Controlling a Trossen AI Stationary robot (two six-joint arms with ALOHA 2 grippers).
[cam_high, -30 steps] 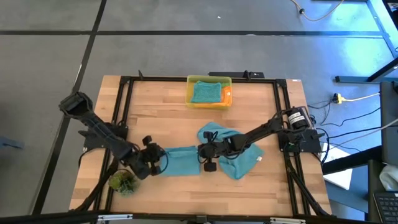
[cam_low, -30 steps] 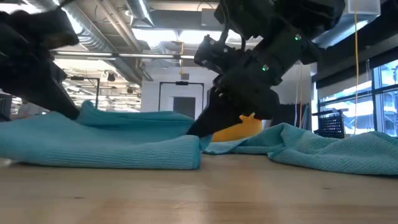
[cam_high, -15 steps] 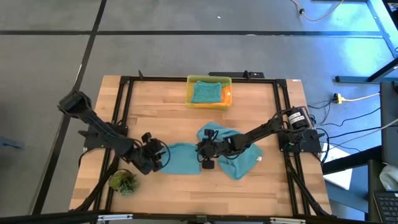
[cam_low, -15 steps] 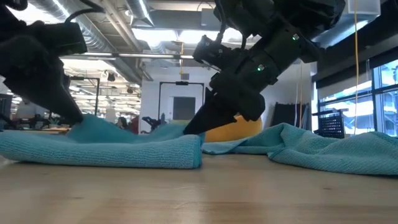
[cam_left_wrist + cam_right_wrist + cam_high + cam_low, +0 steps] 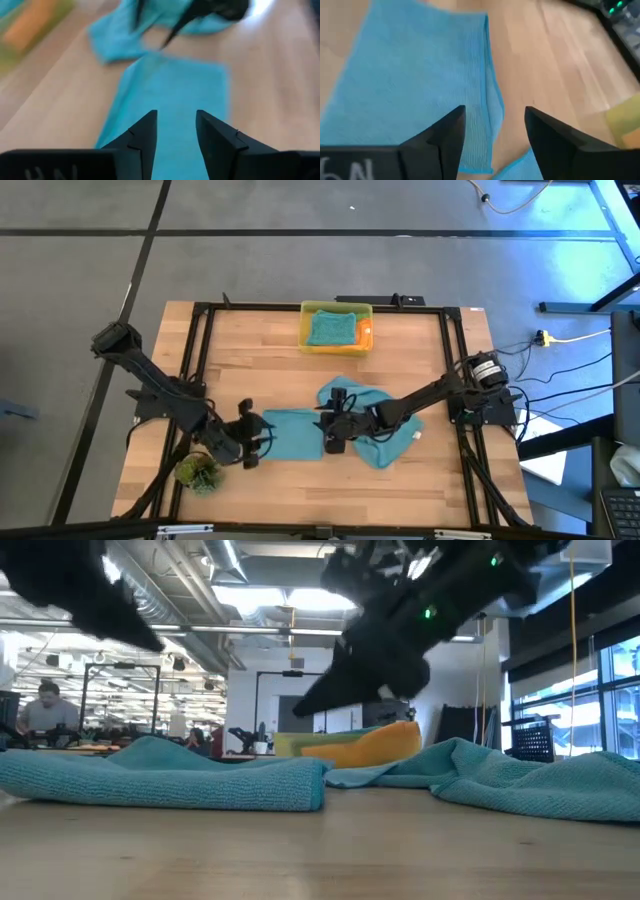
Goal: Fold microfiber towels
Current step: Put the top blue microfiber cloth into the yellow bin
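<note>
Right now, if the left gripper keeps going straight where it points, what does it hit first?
Probably the folded teal towel. The left gripper, jaws open and empty, is aimed along it from one short end. Beyond the far edge come the right gripper and the crumpled teal towel. Its height above the cloth is unclear.

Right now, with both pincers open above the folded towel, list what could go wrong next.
1. The folded teal towel lies loose; a low pass by the left pincer or right pincer might snag it and undo the fold.
2. The crumpled teal towel lies close beside the folded one, so dragging it could shift that one too.
</note>
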